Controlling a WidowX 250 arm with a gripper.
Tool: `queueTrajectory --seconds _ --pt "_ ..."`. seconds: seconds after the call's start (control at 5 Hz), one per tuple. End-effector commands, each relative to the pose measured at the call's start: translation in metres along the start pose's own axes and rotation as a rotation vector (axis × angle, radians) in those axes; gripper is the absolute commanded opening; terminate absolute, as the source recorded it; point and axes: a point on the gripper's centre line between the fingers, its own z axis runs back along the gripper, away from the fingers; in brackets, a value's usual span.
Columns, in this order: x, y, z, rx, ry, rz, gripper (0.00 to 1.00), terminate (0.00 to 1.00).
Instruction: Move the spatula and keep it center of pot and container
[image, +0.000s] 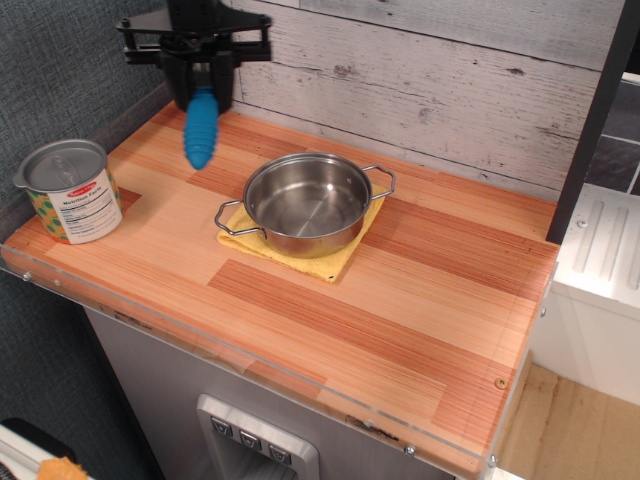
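Note:
My gripper (200, 82) is shut on the spatula (201, 130), whose ribbed blue handle hangs down from the jaws; its grey pronged head is hidden in the gripper. It hangs above the wooden counter, between the container (70, 190) at the left edge and the steel pot (306, 202) in the middle, toward the back. The pot is empty and sits on a yellow cloth (330, 262). The container stands upright with its lid on.
The wooden counter (400, 310) has a clear plastic lip along its front edge. A dark post (195, 110) stands at the back left behind my gripper. A plank wall (430, 90) runs along the back. A white appliance (600, 270) stands to the right.

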Motion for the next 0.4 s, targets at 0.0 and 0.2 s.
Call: queueTrajectory --seconds 0.0,0.2 --pt "0.009 0.011 -0.019 -0.015 -0.071 -0.04 0.0 0.0" --pt "0.013 0.011 -0.035 -0.01 -0.107 -0.028 0.0 0.0"
